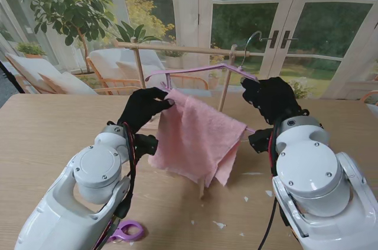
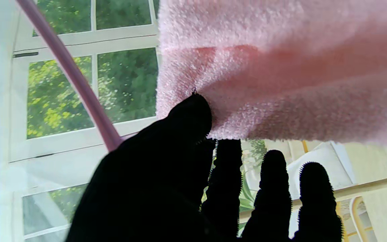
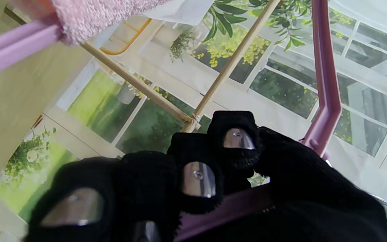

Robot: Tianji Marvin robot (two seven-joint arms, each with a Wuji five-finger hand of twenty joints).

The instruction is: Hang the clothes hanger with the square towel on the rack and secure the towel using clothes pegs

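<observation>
The right hand (image 1: 273,97) is gripping the purple hanger (image 1: 195,72) with curled fingers, while the left hand (image 1: 143,107) is pinching the pink towel's (image 1: 198,138) edge. Both are hovering over a wooden table (image 1: 47,132) beside the rack (image 1: 177,49), garden windows behind.

Looked over all three views and honestly there was nothing readable anywhere, no text, labels, brand marks or numbers on anything in shot.
</observation>
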